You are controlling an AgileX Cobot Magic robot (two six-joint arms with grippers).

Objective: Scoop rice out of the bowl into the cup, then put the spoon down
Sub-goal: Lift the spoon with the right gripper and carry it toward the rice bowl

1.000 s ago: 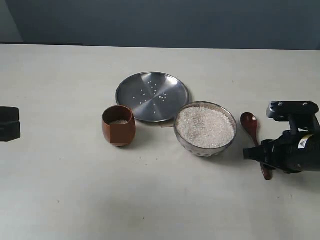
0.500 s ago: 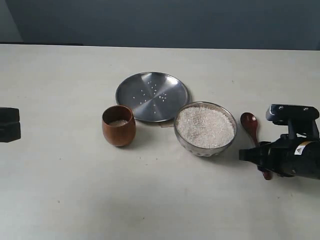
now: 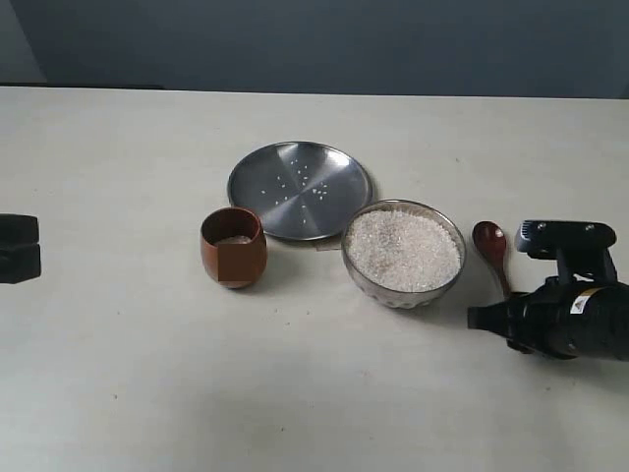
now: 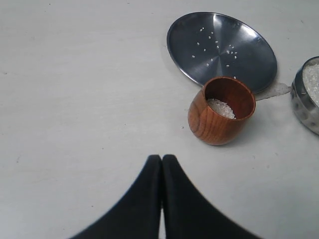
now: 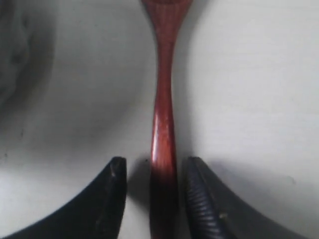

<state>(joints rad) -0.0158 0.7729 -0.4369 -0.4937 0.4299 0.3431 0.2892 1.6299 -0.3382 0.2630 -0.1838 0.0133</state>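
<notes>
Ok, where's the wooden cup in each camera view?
Exterior view: the cup stands left of the bowl, nearer the camera than the steel plate.
Left wrist view: the cup sits next to the steel plate.
Right wrist view: not in it.
Shared landmark: the steel plate, in both of those views.

steel plate: flat on white table | backdrop: dark blue

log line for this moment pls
right gripper: open, jaws astride spoon handle | spoon: lying beside bowl | left gripper: shut, apart from cup | cup: a little rice | bowl: full
</notes>
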